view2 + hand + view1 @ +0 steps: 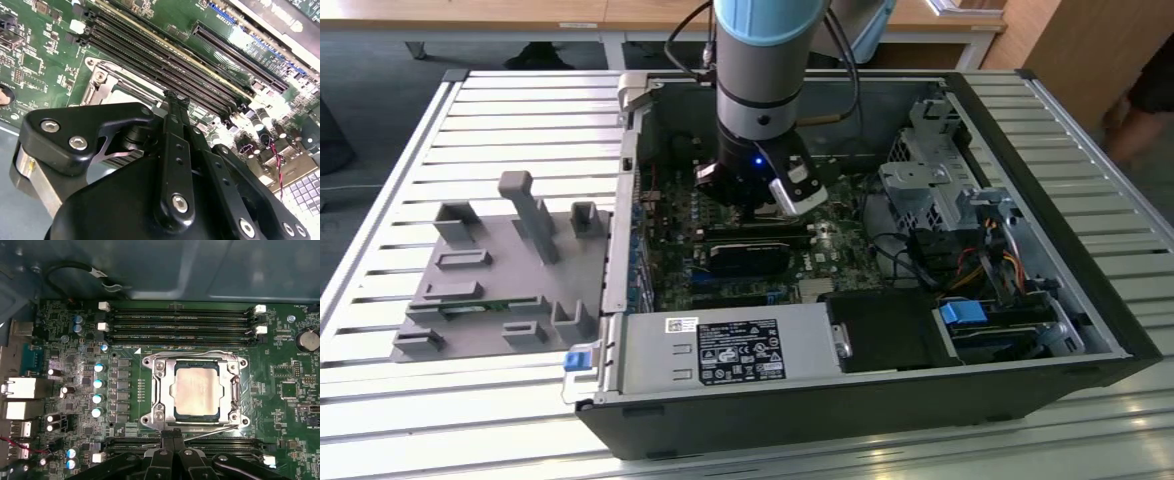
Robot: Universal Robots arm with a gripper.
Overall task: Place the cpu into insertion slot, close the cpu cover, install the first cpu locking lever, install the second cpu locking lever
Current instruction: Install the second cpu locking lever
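Observation:
In the first wrist view the cpu (196, 390), a dull silver square, lies in the insertion slot (150, 361) on the green board. The silvery cpu cover (163, 390) is folded down flat around it, framing it in its window. One thin wire locking lever (190, 353) runs along the socket's edge beside the memory slots. A second one (220, 428) runs along the opposite edge, close to my gripper (172, 436). The black fingers are pressed together just beside that edge. In the second wrist view my gripper (172, 98) stands right at the cover's (102, 82) corner.
The arm reaches down into an open computer case (1067, 300) on a slatted table (400, 420). Long black memory slots (180, 320) flank the socket. A power-supply box (720, 350) fills the case's near side, a drive cage (934, 190) the exterior view's right. A grey fixture (494, 270) sits outside.

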